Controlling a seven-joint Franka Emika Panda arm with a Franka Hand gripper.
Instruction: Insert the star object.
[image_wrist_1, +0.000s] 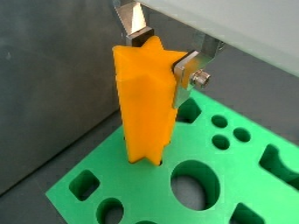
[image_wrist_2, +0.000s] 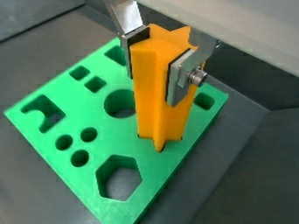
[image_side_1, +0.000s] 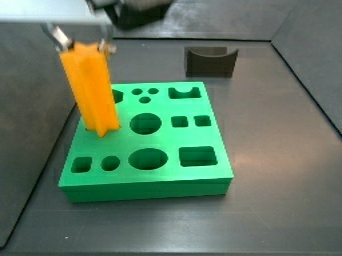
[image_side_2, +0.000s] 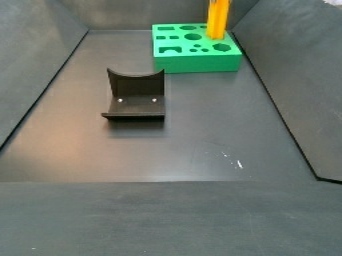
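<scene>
Gripper (image_side_1: 78, 44) up near the top left corner, only the silver fingers (image_side_1: 59, 38) poking into frame, clamped on the top end of the star object (image_side_1: 90, 88). Standing upright, bottom end right at the green block (image_side_1: 147, 150) near its left edge, can't tell if it's actually in a hole. Dark fixture (image_side_1: 211, 60) sitting behind, well apart from the block.

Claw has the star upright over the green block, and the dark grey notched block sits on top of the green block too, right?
Not quite. The claw holds the star upright over the green block, but the grey block stands on the floor apart from it, as a side view shows.
</scene>
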